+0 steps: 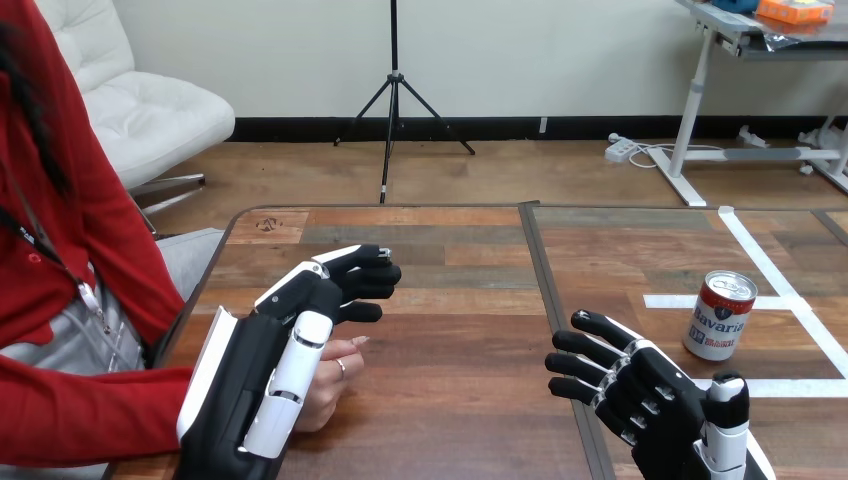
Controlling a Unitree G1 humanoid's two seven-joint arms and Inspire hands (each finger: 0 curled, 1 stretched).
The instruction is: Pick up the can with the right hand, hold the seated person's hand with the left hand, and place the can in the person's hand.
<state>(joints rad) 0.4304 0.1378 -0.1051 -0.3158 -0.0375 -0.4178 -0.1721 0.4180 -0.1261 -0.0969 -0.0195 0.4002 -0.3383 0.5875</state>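
Note:
A red and white can point(722, 315) stands upright on the right part of the wooden table point(450, 300), beside white tape lines. My right hand point(645, 395) rests low near the front edge, left of the can and apart from it, its fingers spread and straight, holding nothing. At the left, my left hand point(300, 330) reaches forward with fingers nearly straight. The person's hand point(335, 385), coming out of a red sleeve, lies on the table under and beside it, partly hidden. My thumb runs along its top; I see no fingers curled round it.
White tape lines point(770, 270) mark a box on the table's right part. A dark seam point(548, 290) runs front to back down the middle. The person sits close at the left edge.

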